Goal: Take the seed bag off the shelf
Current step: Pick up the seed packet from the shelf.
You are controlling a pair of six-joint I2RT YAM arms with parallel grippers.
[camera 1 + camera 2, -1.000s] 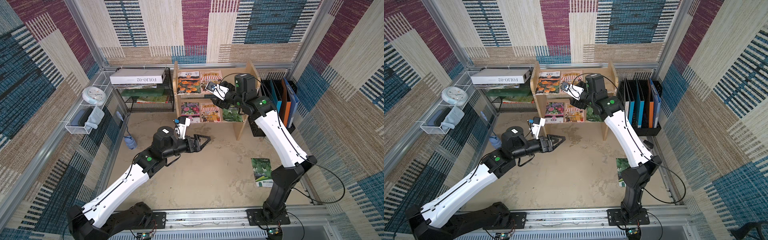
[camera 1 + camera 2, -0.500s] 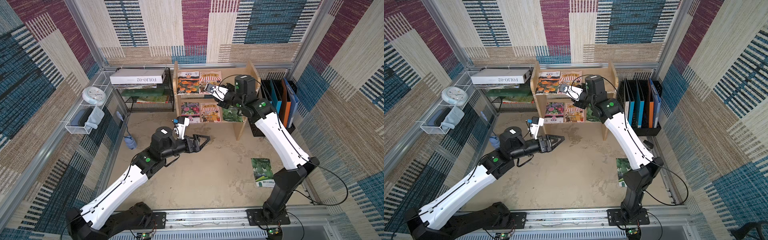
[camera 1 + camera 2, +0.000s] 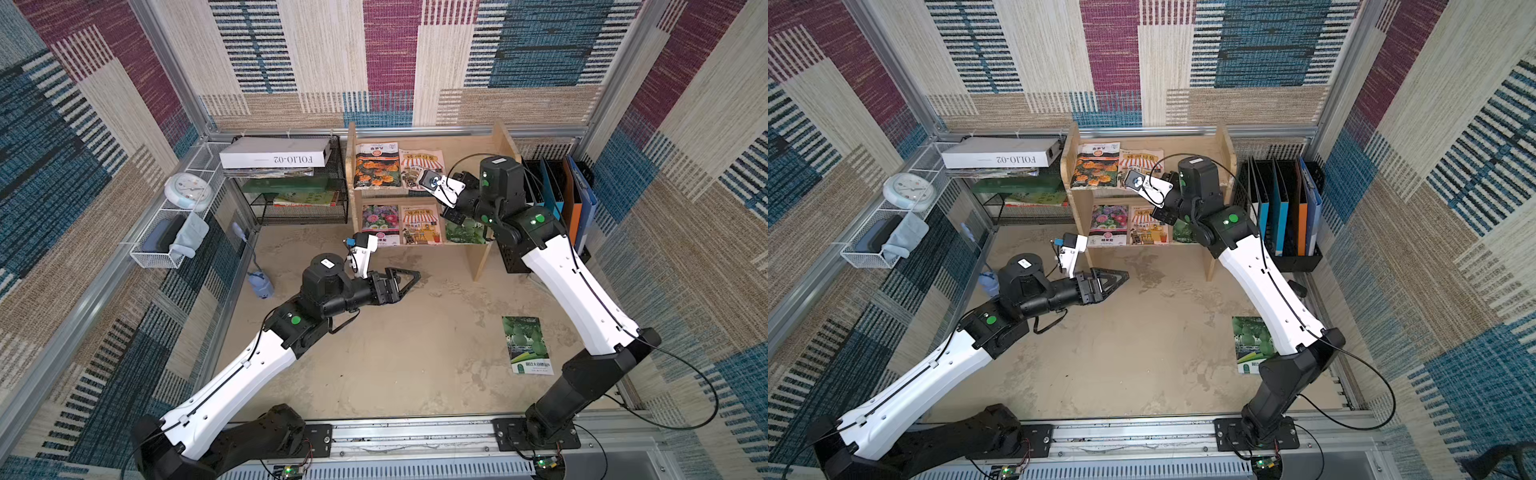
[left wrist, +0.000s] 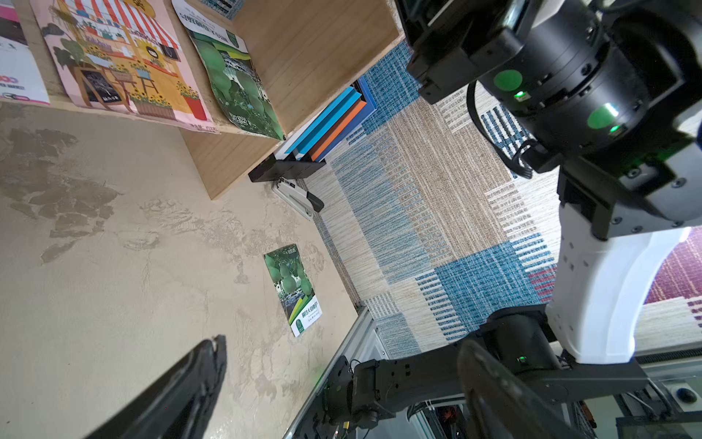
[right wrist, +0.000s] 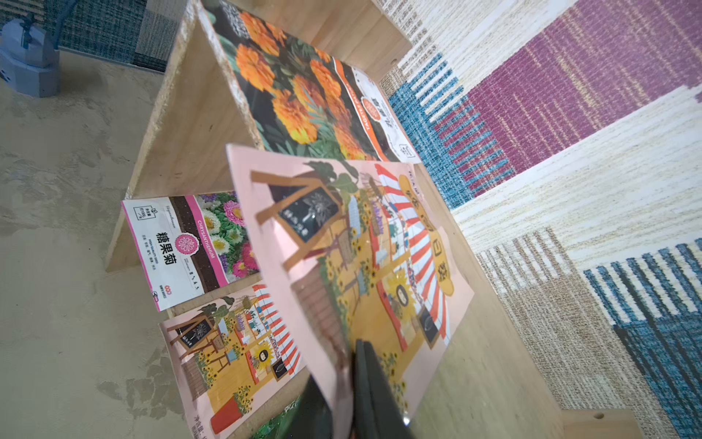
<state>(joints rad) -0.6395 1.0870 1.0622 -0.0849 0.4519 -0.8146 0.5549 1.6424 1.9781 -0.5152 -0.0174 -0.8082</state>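
Observation:
The light wooden two-tier shelf point(image 3: 504, 139) point(image 3: 1223, 143) stands at the back wall. On its top tier lies a pink seed bag point(image 3: 419, 164) point(image 3: 1140, 162) point(image 5: 361, 235) printed with a striped awning shop. My right gripper point(image 5: 351, 355) reaches in over that tier and is shut on the bag's near edge, which is lifted and curls up between the jaws. An orange marigold bag point(image 3: 376, 166) lies beside it. My left gripper point(image 3: 409, 276) point(image 3: 1119, 276) point(image 4: 342, 342) hovers open over the floor in front of the shelf, holding nothing.
The lower tier holds a chrysanthemum bag point(image 3: 379, 222), a second pink bag point(image 3: 419, 224) and a green bag point(image 3: 463, 230). Another green bag point(image 3: 527, 345) lies on the floor at right. A black mesh rack point(image 3: 307, 208) and a file holder point(image 3: 561, 199) flank the shelf.
My right gripper has closed on the pink bag's edge after sliding a little further along the top tier. The left arm has stayed put.

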